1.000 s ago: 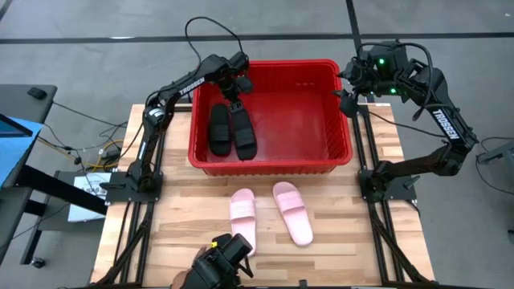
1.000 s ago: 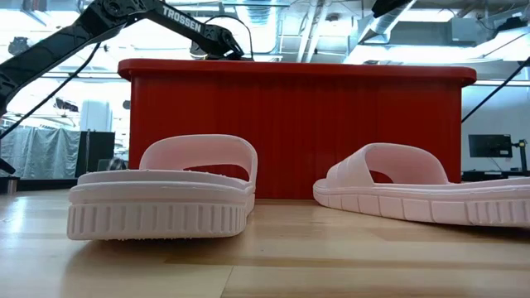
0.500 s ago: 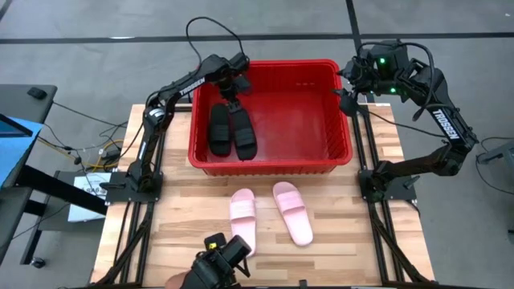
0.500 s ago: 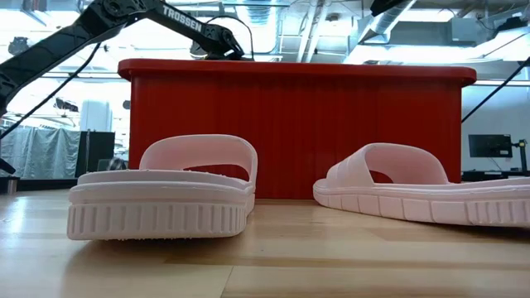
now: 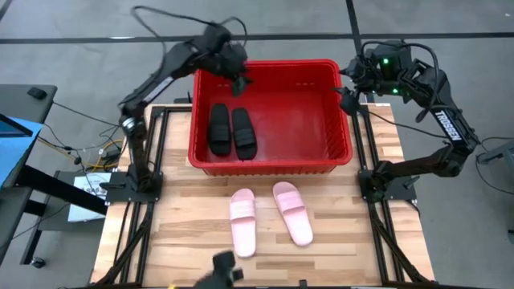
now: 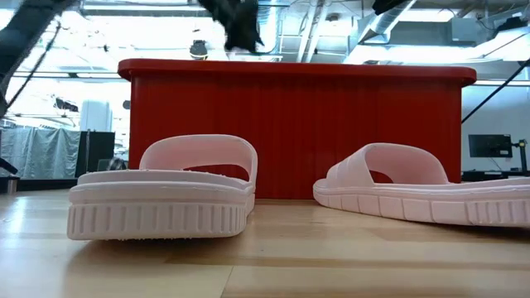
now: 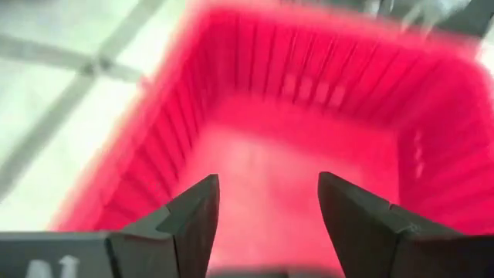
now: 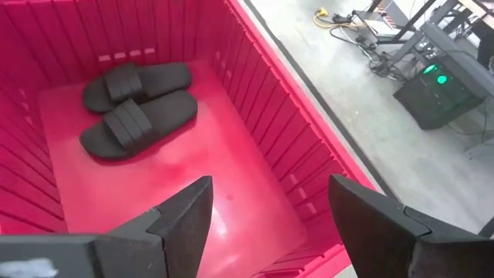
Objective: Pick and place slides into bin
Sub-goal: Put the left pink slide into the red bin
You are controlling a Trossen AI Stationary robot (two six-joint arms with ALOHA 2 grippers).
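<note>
Two black slides (image 5: 232, 131) lie side by side on the floor of the red bin (image 5: 341, 143), in its left half; they also show in the right wrist view (image 8: 137, 104). Two pink slides (image 5: 271, 217) rest sole-down on the wood table in front of the bin. My left gripper (image 5: 239, 80) is open and empty, raised above the bin's far left corner. My right gripper (image 5: 347, 87) is open and empty, waiting above the bin's far right corner.
The bin (image 6: 290, 124) stands across the table's far half, its rim well above the table. Bare wood lies around the pink slides (image 6: 161, 194). A dark object (image 5: 225, 269) shows at the table's near edge.
My left gripper has risen out of the bin and drawn back toward the table's far edge, over the bin's far left corner, moving fast. The two black slides stay on the bin floor. The dark object at the table's near edge has pulled back.
</note>
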